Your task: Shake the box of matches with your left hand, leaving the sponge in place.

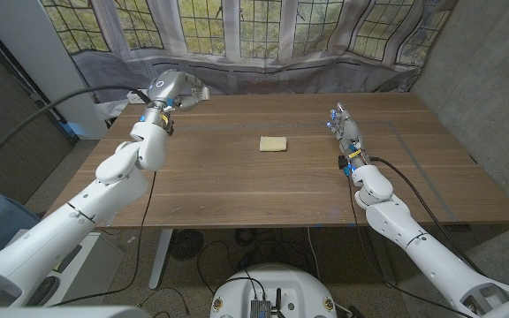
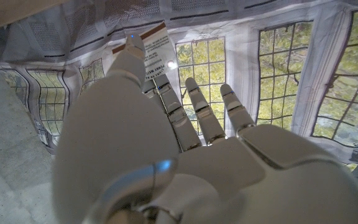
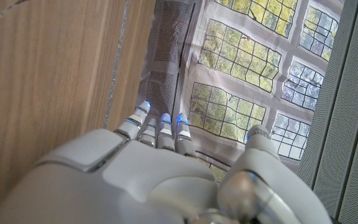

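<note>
Head view shows the left hand (image 1: 168, 89) raised beyond the table's (image 1: 237, 194) far-left corner, fingers pinching the box of matches (image 1: 198, 93). Light, crushable cardboard: grip its broad faces. The sponge (image 1: 274, 144) lies mid-table. The right hand (image 1: 346, 134) holds nothing, fingers straight.

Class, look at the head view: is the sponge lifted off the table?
No. The sponge lies on the table, while the left hand holds the box of matches up.
</note>
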You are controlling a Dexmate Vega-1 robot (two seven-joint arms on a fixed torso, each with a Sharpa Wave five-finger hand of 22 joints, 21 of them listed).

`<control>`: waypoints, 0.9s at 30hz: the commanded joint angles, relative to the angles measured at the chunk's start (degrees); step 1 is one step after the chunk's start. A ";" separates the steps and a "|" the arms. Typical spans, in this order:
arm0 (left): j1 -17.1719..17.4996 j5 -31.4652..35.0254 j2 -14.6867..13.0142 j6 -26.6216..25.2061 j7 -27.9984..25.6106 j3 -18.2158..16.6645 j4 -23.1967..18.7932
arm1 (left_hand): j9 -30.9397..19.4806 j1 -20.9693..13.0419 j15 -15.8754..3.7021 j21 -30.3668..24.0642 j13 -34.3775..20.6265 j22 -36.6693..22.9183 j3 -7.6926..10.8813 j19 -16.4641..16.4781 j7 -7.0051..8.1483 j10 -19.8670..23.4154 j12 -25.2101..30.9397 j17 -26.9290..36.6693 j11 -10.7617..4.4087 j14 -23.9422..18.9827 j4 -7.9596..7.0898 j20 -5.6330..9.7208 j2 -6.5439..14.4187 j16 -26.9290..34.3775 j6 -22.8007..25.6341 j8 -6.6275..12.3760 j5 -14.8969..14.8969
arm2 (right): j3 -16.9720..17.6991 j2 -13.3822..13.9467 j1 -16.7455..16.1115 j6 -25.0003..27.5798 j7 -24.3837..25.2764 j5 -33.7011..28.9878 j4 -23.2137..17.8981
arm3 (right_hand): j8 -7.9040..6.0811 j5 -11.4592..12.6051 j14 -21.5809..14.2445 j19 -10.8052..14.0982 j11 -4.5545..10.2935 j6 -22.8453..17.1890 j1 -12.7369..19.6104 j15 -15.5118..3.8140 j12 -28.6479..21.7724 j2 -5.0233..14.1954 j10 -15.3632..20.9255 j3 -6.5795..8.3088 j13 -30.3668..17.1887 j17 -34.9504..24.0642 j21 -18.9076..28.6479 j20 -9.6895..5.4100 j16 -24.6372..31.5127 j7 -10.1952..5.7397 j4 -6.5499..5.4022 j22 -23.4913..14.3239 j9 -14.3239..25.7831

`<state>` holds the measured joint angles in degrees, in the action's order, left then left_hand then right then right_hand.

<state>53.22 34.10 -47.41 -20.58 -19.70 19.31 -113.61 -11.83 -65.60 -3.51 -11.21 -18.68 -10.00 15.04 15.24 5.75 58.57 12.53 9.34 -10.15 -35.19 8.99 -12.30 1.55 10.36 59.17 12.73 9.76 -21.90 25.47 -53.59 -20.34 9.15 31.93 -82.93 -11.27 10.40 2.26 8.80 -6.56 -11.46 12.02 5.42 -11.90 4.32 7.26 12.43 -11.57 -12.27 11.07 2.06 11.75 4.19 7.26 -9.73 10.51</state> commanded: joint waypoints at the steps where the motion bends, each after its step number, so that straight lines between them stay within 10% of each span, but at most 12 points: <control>1: -2.13 -4.10 -1.81 -3.47 2.66 1.75 1.64 | -0.27 1.02 -2.94 0.12 -0.22 -0.14 0.52 -0.37 -0.05 0.62 0.02 0.18 -0.87 0.33 -0.22 -0.09 2.88 0.05 -0.08 -0.16 0.46 | -0.20 -0.28 0.34 -0.15 -0.13 -0.11 0.57 | 0.09 -0.10 -0.12 0.32 -0.03 -0.16 -0.19 -0.18 0.04 0.21 0.43 -0.02 -0.18 -0.10 0.21 -0.25 0.43 0.15 0.21 -0.24 0.26; 27: -10.61 -7.03 -2.91 -6.98 8.36 9.29 8.48 | -0.30 0.71 -2.81 0.17 -0.43 -0.15 0.46 -0.77 -0.31 0.42 -0.08 0.30 -0.84 0.67 -0.14 -0.11 2.97 0.28 -0.17 -0.21 0.48 | -0.31 0.03 0.45 0.68 -0.08 -0.08 0.19 | 0.09 -0.10 -0.10 0.33 -0.13 -0.15 -0.21 -0.13 0.02 0.22 0.50 -0.03 -0.18 -0.11 0.20 -0.28 0.42 0.20 0.20 -0.24 0.26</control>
<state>46.46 28.48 -50.38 -26.15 -14.79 25.18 -108.40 -11.87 -65.60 -3.30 -11.21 -18.97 -9.99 15.06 14.74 5.63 58.35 12.29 9.49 -10.38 -34.78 8.98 -12.18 1.55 10.36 59.02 12.53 9.97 -22.14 25.31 -53.17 -20.19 8.93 31.80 -82.50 -11.26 10.40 2.26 8.80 -6.56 -11.46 12.02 5.42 -11.90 4.32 7.26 12.43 -11.57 -12.27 11.07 2.06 11.74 4.19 7.26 -9.73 10.52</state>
